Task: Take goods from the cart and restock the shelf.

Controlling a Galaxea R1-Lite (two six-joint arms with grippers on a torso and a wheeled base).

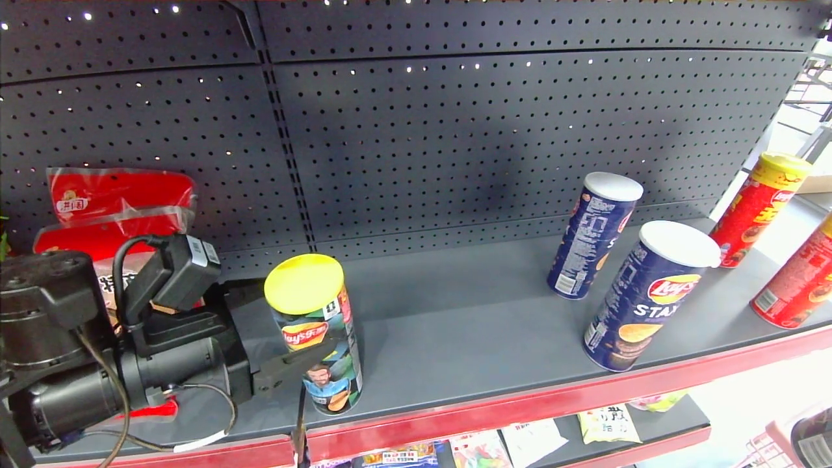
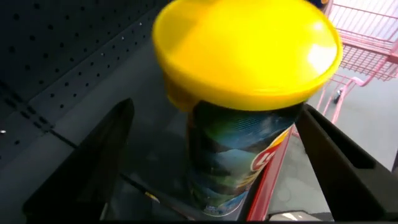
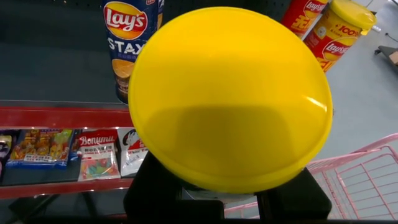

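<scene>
Straddling a cylindrical yellow-lidded can [image 1: 322, 325], the left hand [image 2: 217, 158] seems spread.

place: shop | shelf [image 1: 455, 325] of chip cans [image 1: 640, 296] | pink cart [image 2: 370, 43]

Back panel: I am facing a dark grey pegboard [image 1: 455, 130] that is running the full width behind the shelf [image 1: 455, 325].
Post: a slotted upright [image 1: 284, 130] is splitting the pegboard into two sections.
Shelf: a flat grey board is stretching across in front of me, and a red strip [image 1: 520, 400] is lining its front edge.
Lower shelf [image 1: 676, 426]: it is sitting under the red strip, grey like the one above.
Light: small bright dots [image 1: 426, 67] are shining through rows of the pegboard's holes, and the room is glowing bright past the shelf's right end.
Floor [image 3: 367, 93]: I am seeing plain grey floor beyond that end.
</scene>
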